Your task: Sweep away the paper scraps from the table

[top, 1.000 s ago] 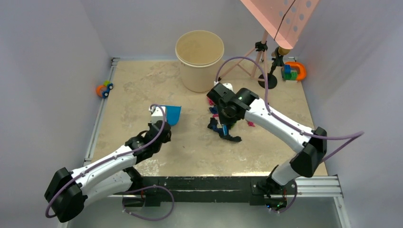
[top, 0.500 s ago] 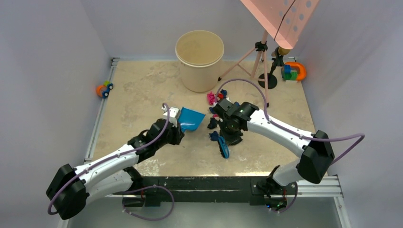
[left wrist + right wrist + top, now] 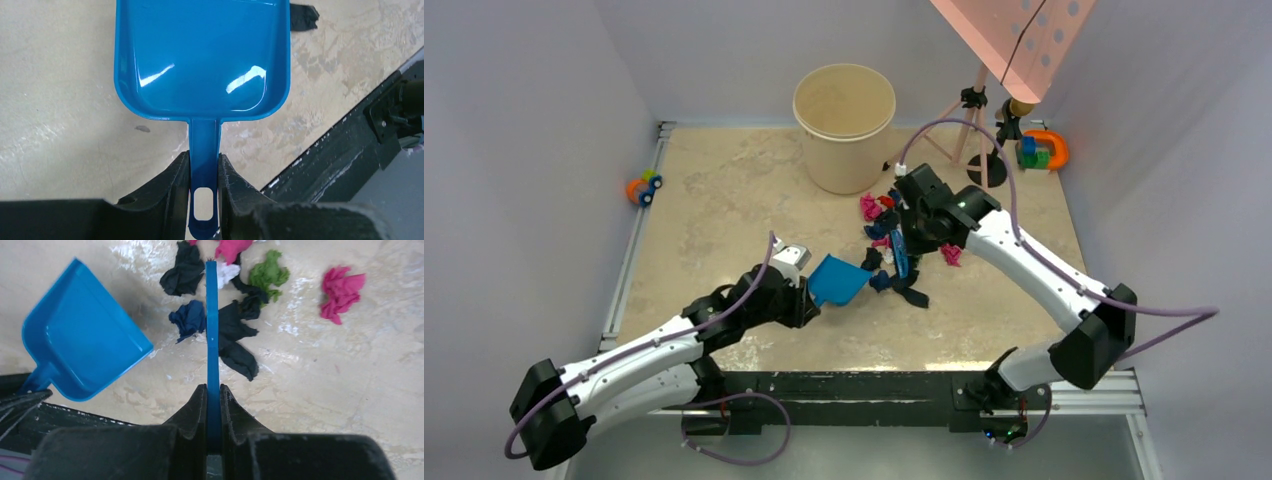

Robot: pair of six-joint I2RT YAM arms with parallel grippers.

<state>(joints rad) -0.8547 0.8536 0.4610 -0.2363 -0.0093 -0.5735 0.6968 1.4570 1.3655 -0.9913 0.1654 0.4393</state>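
At the bottom centre of the left wrist view, the left gripper (image 3: 204, 172) pinches the handle of the blue dustpan (image 3: 202, 55), whose tray stretches to the top of the frame over the table (image 3: 60, 125). The right gripper (image 3: 213, 397), at the bottom centre of its own view, is clamped on a thin blue tool (image 3: 212, 325) standing edge-on among the paper scraps (image 3: 237, 335). These lie in the upper middle, just right of the dustpan's mouth. One pink wad sits apart at upper right.

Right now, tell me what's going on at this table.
The left tool holds a blue dustpan by its handle, mouth toward a pile of paper scraps on the table. The right tool is shut on a blue brush, which reaches into the scraps. The dustpan is empty; nothing is swept in yet.
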